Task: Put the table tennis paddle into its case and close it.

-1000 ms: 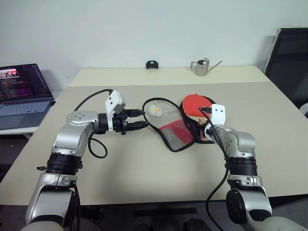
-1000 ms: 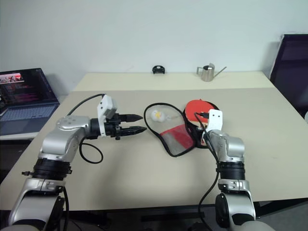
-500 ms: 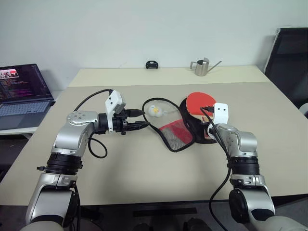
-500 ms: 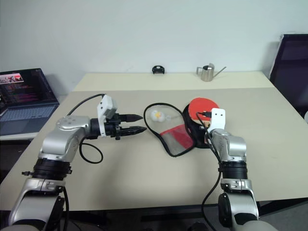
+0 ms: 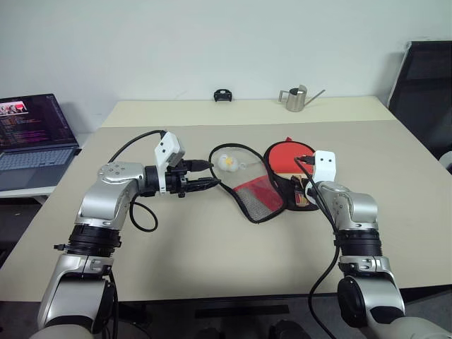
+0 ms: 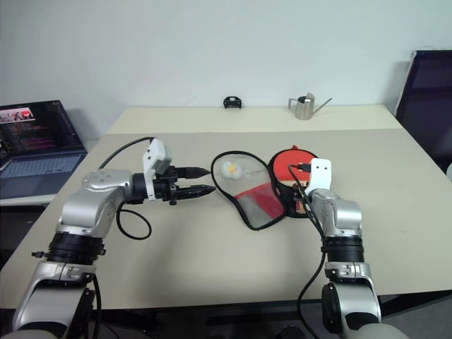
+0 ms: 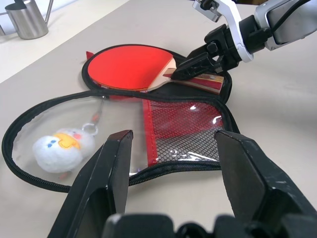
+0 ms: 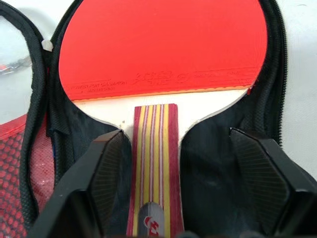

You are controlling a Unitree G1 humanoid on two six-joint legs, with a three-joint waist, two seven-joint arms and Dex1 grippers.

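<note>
paddle [image 8: 163, 54] lies flat in the open case [image 7: 148, 144], on the black lined half, red rubber face up, handle pointing back toward the right gripper [image 8: 173, 173]. right gripper jaws stand wide, one on each side of the handle, not touching it, so nothing is held. left gripper [image 7: 173, 168] hovers above the table [image 5: 212, 247] just beside the case lid, jaws wide too, empty.

case is unzipped and splayed open: one half black with paddle on it, the other half is the flap with clear window, red panel and black mesh pocket, lying flat toward the left arm. black zip runs round both edges. a small white plush keychain [image 7: 62, 148] with yellow beak sits under or on the clear flap, chained to it.

paddle: round red face, pale wood collar, striped handle with red, yellow and wood lines and a small logo near the butt. the head looks seated inside the zip line.

risks, as judgement: handle end may sit over the case rim near the right gripper, so folding the flap could leave it sticking out and block the zip. the plush could get trapped between the halves or snag the zipper. flap is floppy, the left gripper may pinch only mesh and drag the whole case, sliding the paddle off. the right gripper lifting away could nudge the handle.
</note>
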